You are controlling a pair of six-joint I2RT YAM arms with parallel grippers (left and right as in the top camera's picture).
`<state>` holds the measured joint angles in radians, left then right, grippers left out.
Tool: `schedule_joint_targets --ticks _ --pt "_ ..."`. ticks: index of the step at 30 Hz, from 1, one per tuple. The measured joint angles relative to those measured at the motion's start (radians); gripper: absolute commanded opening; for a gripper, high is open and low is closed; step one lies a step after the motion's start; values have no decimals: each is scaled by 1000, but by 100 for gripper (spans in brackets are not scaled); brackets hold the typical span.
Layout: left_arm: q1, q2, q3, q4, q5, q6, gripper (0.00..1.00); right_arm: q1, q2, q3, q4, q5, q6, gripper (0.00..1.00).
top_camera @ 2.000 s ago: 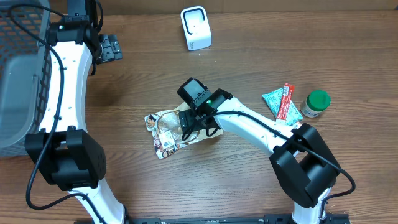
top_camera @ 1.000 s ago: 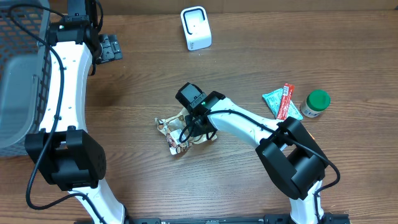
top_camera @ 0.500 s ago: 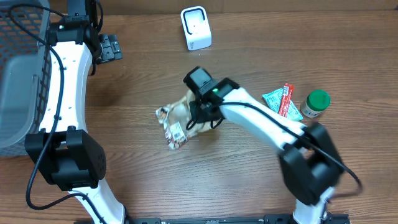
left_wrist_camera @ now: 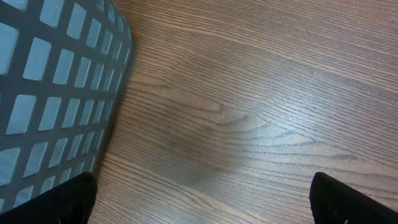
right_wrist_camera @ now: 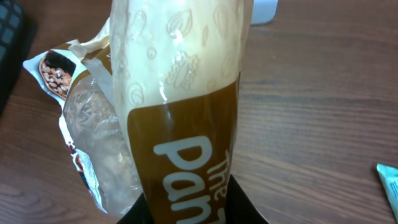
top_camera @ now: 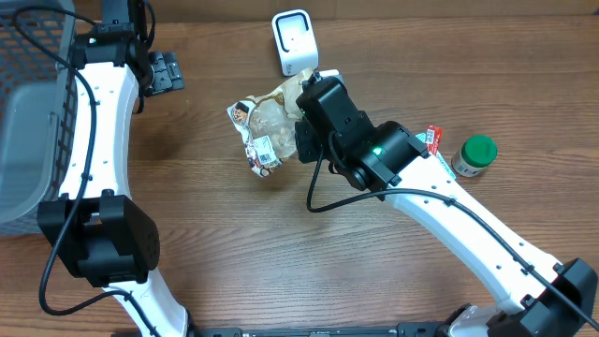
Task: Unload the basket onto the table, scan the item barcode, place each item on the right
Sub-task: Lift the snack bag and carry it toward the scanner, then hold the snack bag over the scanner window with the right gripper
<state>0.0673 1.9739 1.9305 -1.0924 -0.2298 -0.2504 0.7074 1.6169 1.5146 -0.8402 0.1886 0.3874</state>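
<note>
Near the back edge of the table, around its middle, my right gripper (right_wrist_camera: 188,214) is pinching the snack bag (top_camera: 262,126) and holding it up just in front of the white scanner (top_camera: 295,42). I can see a white barcode label on the bag's lower left part. Over by the back left corner, my left gripper (top_camera: 164,70) hangs with its jaws spread wide beside the grey basket (top_camera: 28,112).

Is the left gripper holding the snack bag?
No, the left gripper is open over bare wood beside the basket, while the snack bag is clamped in the right gripper.
</note>
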Motion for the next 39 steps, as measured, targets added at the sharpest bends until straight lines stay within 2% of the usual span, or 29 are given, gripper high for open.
schedule_joint_targets --ticks 5,8,11,16,22,29,33,39 --pt "0 0 0 0 0 0 100 0 0 0 45 6 0 3" --pt "0 0 0 0 0 0 100 0 0 0 130 32 -33 3" --pt "0 0 0 0 0 0 100 0 0 3 217 52 -151 3" --pt "0 0 0 0 0 0 100 -6 4 56 271 71 -363 3" --pt "0 0 0 0 0 0 100 -59 15 102 674 119 -628 3" --pt "0 0 0 0 0 0 100 -127 161 123 967 113 -937 3" --pt "0 0 0 0 0 0 100 -141 312 121 1139 105 -1045 3" --pt "0 0 0 0 0 0 100 -171 523 117 1479 98 -1106 4"
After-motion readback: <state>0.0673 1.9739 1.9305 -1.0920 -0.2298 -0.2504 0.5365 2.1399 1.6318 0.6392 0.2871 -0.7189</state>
